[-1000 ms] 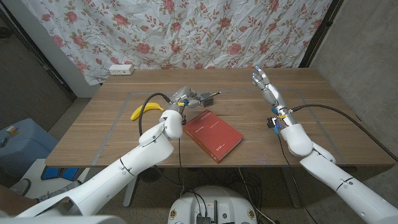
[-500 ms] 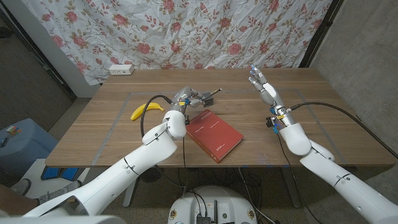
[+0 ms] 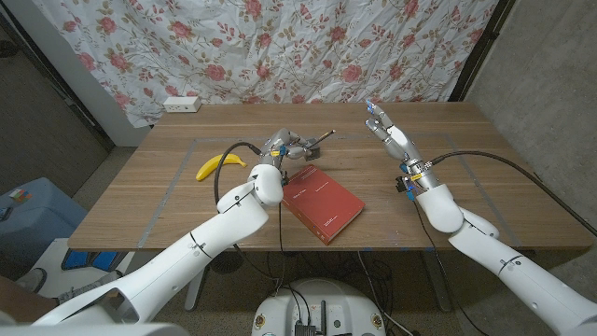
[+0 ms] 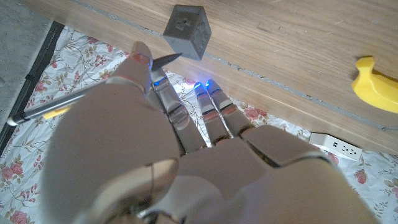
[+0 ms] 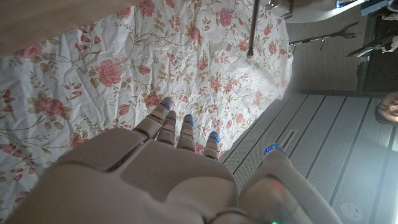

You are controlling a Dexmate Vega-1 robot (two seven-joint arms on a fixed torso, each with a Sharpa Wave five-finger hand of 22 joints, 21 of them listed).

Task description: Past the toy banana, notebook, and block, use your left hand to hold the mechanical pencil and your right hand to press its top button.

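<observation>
Item: slim dark mechanical pencil, beyond the red hardcover notebook, gripped in the left hand, button end angled out for pressing. Right hand: raised, fingers spread, empty, well right of notebook.

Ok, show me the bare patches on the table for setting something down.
Bare wood lies between the red notebook and the right hand, and along the table's front left, below the toy banana. It is crowded around the left hand, pencil and notebook.

Dark mechanical pencil, raised aslant
</observation>
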